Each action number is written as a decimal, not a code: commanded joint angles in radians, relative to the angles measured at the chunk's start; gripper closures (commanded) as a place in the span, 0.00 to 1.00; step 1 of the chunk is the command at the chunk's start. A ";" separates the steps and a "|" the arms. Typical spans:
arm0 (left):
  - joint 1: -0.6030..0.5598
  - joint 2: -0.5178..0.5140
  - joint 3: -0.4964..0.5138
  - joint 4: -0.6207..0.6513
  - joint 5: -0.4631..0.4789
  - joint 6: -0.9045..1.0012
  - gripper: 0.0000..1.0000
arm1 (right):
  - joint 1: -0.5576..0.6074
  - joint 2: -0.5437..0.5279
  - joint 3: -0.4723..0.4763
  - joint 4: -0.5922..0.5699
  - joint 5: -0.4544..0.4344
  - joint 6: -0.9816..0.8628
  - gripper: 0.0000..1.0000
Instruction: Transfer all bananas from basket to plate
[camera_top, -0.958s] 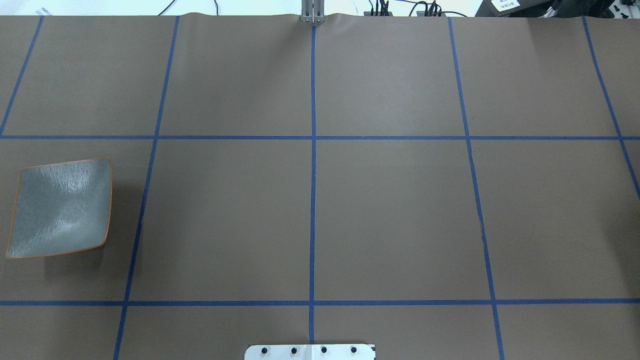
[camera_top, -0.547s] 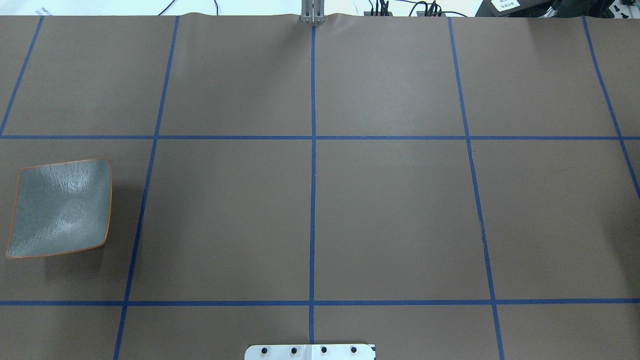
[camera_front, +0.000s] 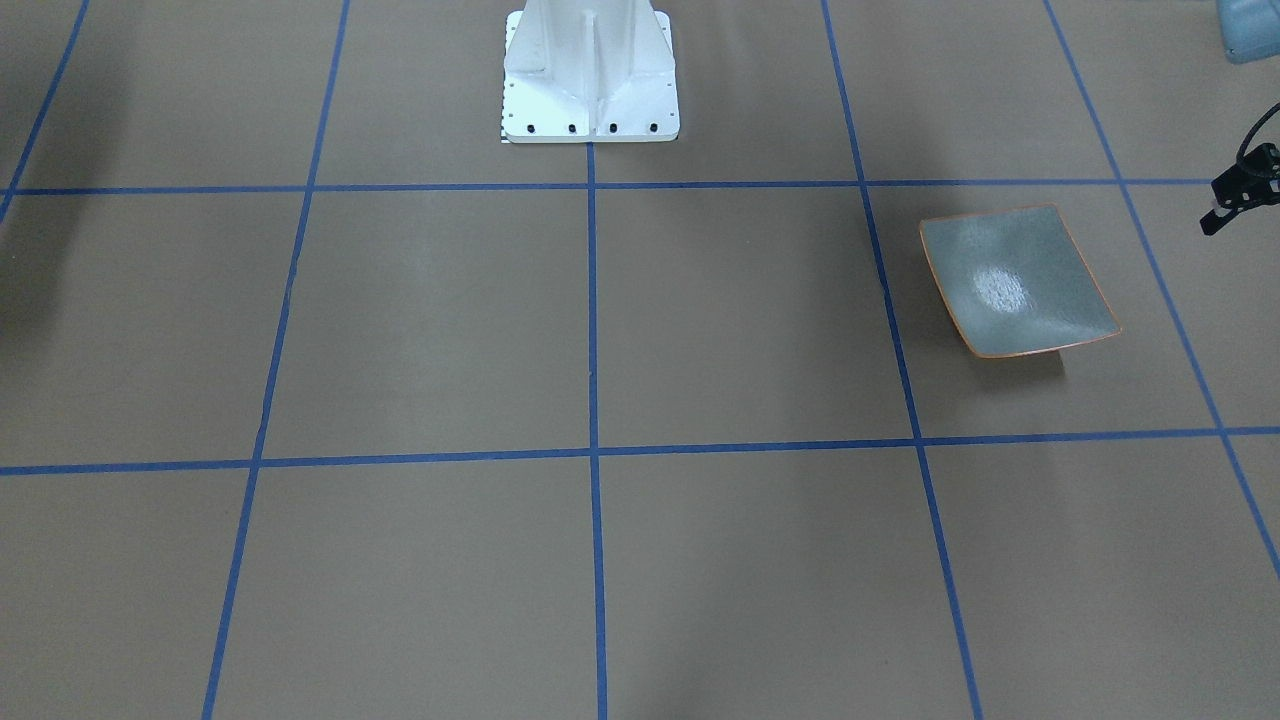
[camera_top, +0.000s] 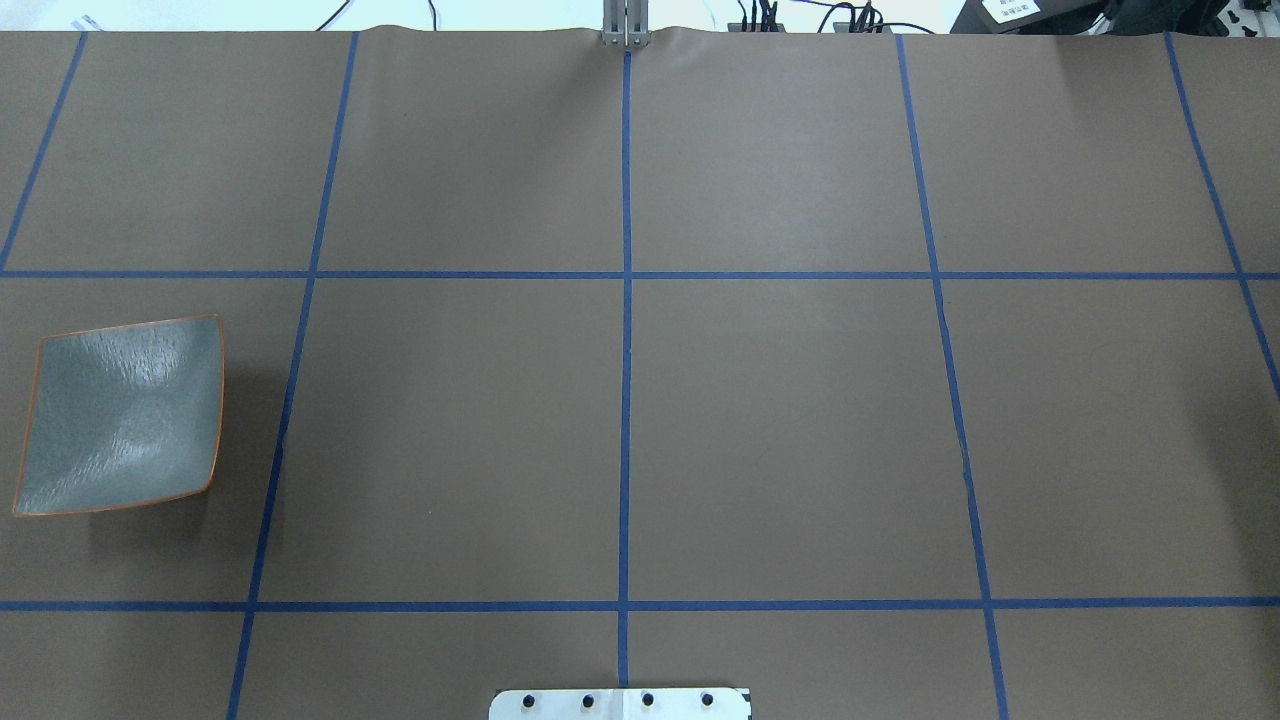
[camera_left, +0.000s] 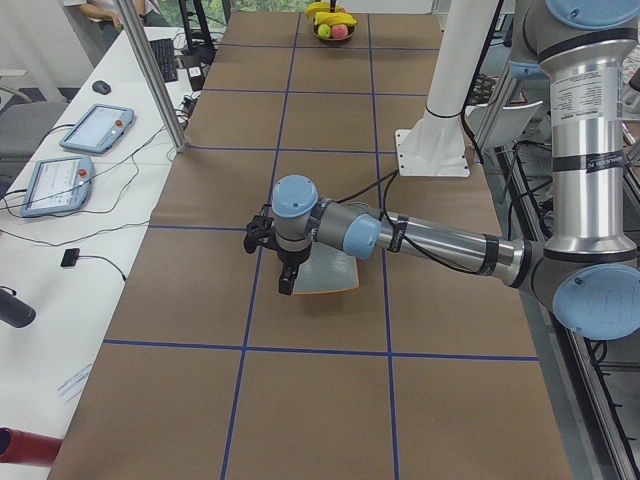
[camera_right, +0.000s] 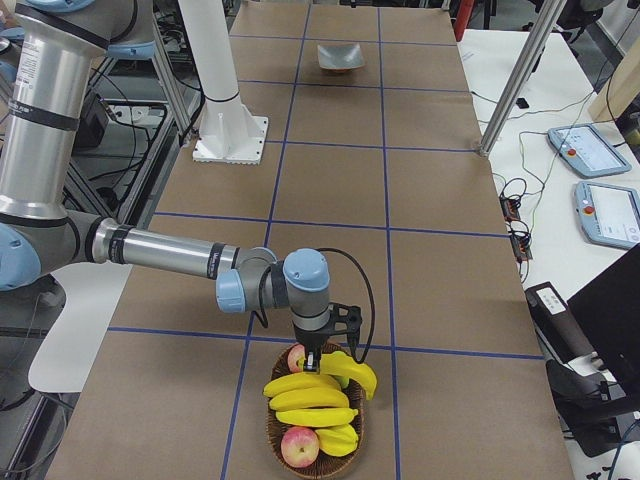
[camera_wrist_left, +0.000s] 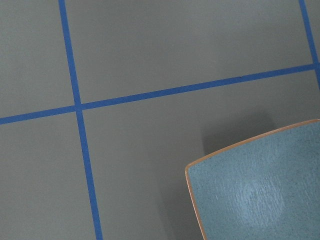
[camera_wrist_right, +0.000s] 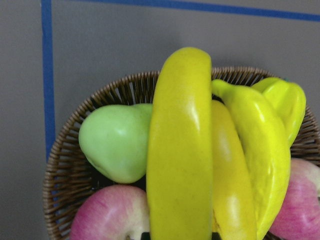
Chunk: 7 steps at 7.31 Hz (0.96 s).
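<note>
The grey-green plate (camera_top: 120, 415) with its orange rim lies bare at the table's left end, on the right in the front view (camera_front: 1015, 280), and its corner shows in the left wrist view (camera_wrist_left: 260, 190). My left gripper (camera_left: 287, 283) hangs fingers-down just beside the plate; I cannot tell its state. At the far right end, several yellow bananas (camera_right: 310, 386) lie in a wicker basket (camera_right: 272, 432). My right gripper (camera_right: 313, 357) is down among them; it grips one. One banana (camera_wrist_right: 180, 150) fills the right wrist view, running straight toward the camera.
A green pear (camera_wrist_right: 117, 142) and pink apples (camera_wrist_right: 112, 215) share the basket (camera_wrist_right: 60, 170). The white robot base (camera_front: 590, 75) stands at the table's near-robot edge. Blue tape lines grid the brown table. Tablets (camera_right: 590, 150) and a metal post (camera_right: 510, 80) stand on the operators' side.
</note>
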<state>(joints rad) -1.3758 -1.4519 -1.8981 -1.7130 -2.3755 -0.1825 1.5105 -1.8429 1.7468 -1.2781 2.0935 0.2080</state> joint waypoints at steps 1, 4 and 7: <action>0.090 -0.074 0.004 0.001 -0.001 -0.090 0.00 | -0.043 0.066 0.046 0.005 0.058 0.019 1.00; 0.260 -0.366 0.046 0.000 0.002 -0.469 0.01 | -0.301 0.264 0.103 0.000 0.071 0.194 1.00; 0.453 -0.679 0.207 0.000 0.012 -0.770 0.01 | -0.551 0.457 0.120 -0.007 -0.027 0.405 1.00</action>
<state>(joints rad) -0.9954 -2.0076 -1.7688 -1.7099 -2.3651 -0.8477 1.0702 -1.4641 1.8548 -1.2817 2.1214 0.5325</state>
